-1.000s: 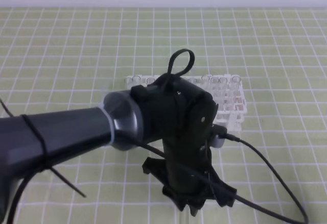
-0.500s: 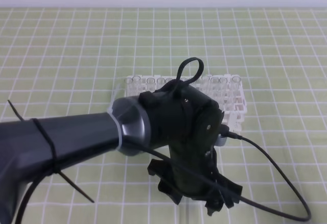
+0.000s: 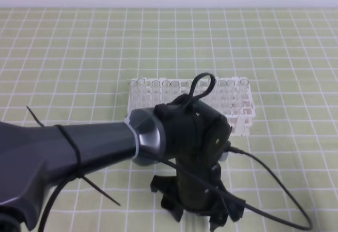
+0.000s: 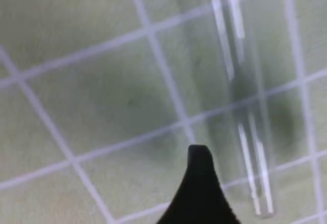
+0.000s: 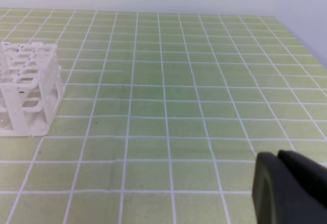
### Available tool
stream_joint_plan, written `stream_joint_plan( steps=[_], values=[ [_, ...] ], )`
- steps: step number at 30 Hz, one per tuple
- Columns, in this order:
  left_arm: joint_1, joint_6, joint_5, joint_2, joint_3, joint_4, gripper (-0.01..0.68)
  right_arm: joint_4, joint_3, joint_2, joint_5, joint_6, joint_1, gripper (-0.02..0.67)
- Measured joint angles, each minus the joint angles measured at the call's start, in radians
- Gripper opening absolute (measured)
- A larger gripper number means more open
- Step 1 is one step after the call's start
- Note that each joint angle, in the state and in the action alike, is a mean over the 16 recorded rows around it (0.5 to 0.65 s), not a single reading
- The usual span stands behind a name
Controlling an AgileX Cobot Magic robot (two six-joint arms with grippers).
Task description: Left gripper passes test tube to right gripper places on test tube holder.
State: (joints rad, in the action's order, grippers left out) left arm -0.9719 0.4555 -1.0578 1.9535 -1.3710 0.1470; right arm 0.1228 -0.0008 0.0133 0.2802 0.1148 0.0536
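The test tube (image 4: 244,112) lies flat on the green checked mat, long axis running near-to-far, just right of the left gripper (image 3: 199,222), whose spread I cannot tell.

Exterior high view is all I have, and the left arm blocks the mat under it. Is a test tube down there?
Observer: Yes. The left wrist view shows a clear test tube lying flat on the mat, just right of one of the black fingers of the left gripper.
Operator: And where is the right gripper?
Observer: Its wrist view shows the right gripper above bare mat, with the test tube holder away to its left.
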Motion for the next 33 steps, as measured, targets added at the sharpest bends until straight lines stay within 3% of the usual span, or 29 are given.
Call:
stream_joint_plan(
  steps=[11, 27, 33],
  values=[
    [0.000, 0.023, 0.019, 0.010, 0.028, 0.001, 0.449, 0.000, 0.000, 0.000, 0.000, 0.000, 0.000, -0.018],
    [0.000, 0.029, 0.030, 0.009, 0.030, 0.002, 0.131, 0.000, 0.000, 0.000, 0.000, 0.000, 0.000, -0.018],
    [0.000, 0.027, 0.029, -0.004, 0.030, -0.005, 0.086, 0.000, 0.000, 0.000, 0.000, 0.000, 0.000, -0.018]
  ],
)
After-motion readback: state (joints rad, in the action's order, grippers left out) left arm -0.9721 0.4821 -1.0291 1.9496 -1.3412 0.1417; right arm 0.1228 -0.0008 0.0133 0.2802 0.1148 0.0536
